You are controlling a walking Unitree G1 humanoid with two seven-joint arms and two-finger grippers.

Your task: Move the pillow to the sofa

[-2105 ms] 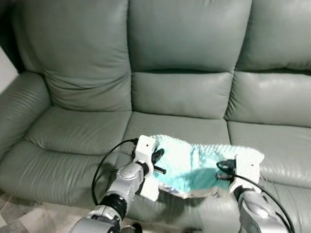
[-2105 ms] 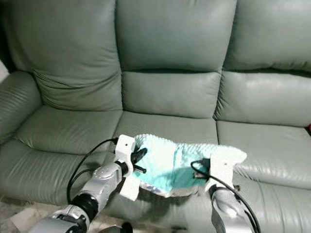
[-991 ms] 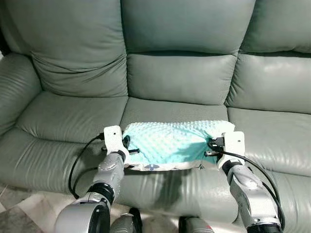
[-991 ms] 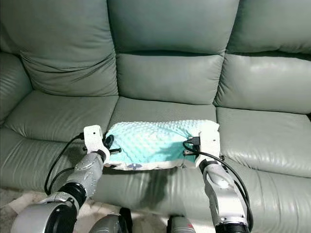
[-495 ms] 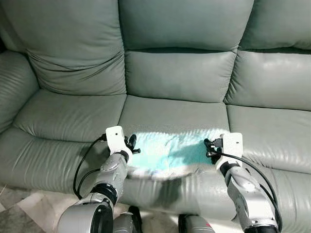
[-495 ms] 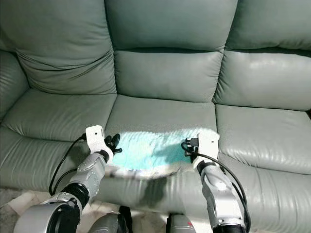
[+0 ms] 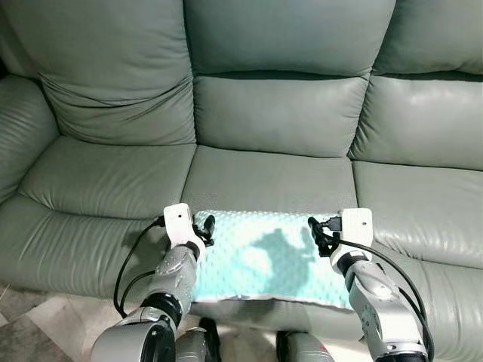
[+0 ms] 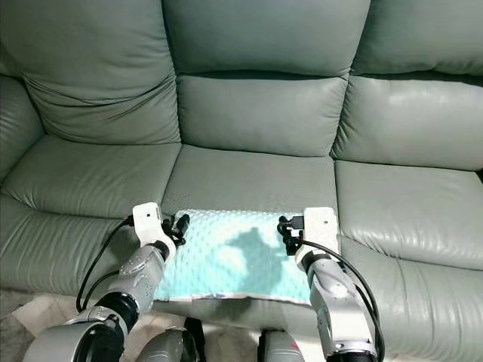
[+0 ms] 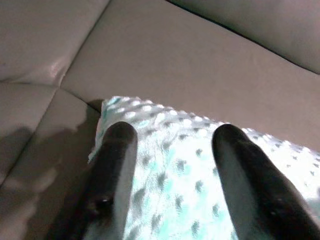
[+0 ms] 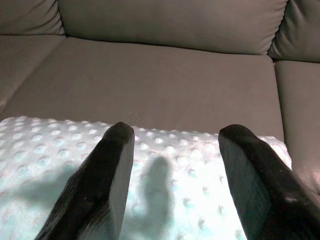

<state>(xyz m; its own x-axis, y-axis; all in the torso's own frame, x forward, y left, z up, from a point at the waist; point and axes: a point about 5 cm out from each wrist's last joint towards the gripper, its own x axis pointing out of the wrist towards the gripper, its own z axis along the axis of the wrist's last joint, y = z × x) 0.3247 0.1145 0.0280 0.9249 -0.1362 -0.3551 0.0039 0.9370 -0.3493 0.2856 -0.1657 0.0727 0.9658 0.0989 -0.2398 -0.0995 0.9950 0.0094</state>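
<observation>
A mint-green dotted pillow (image 7: 260, 258) lies flat on the front of the grey-green sofa's middle seat cushion (image 7: 272, 179), its near edge at the seat's front lip. My left gripper (image 7: 204, 227) stands open at the pillow's left far corner, its fingers (image 9: 114, 165) spread above the fabric. My right gripper (image 7: 315, 233) stands open at the pillow's right far corner, with both black fingers (image 10: 102, 185) apart over the dotted cover (image 10: 150, 195). Nothing is held between either pair of fingers.
The sofa has three seats with tall back cushions (image 7: 283, 30) and a padded armrest (image 7: 19, 124) at the far left. Bare seat cushions lie to the left (image 7: 98, 188) and right (image 7: 423, 207) of the pillow. A strip of tiled floor (image 7: 30, 343) shows at the lower left.
The pillow was held up between both grippers; it has dropped flat onto the middle seat. Both grippers have let go and now stand open at its far corners.
</observation>
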